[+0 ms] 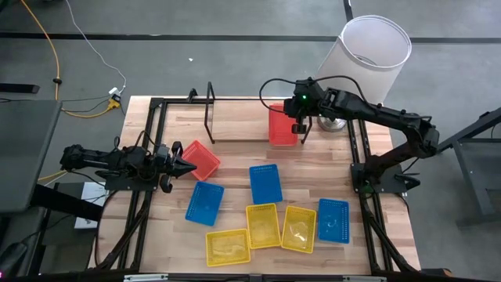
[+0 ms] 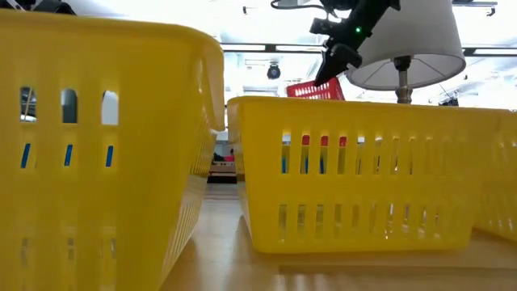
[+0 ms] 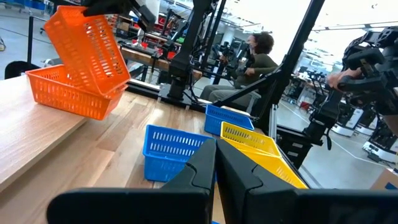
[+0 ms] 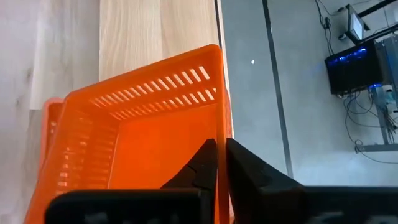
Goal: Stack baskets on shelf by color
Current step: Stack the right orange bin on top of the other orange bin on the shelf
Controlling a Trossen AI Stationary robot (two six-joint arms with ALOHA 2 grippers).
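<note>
Two red baskets are at the shelf's (image 1: 235, 125) right end: one lies on the board (image 3: 68, 93), and my right gripper (image 1: 301, 129) holds the other (image 3: 87, 43) tilted above it. A third red basket (image 1: 202, 159) rests flat on the table, and my left gripper (image 1: 188, 166) sits shut just beside its left corner; whether they touch, I cannot tell. Three blue baskets (image 1: 265, 182), (image 1: 205, 202), (image 1: 333, 219) and three yellow ones (image 1: 263, 225), (image 1: 227, 246), (image 1: 299, 229) stand on the near half of the table. My right gripper pinches the red basket's side wall (image 4: 219, 134) on the table's right, one finger inside the basket and one outside. The fingers come from the right, slanting down. The basket hangs tilted (image 2: 317, 89) over the red one below it (image 4: 48, 124); whether the two touch, I cannot tell.
A white lamp shade (image 1: 376, 47) stands over the table's far right corner, its base (image 1: 333, 124) close behind my right gripper. The shelf's black upright loop (image 1: 210, 113) rises at its left end. People sit in the room beyond the table (image 3: 258, 56).
</note>
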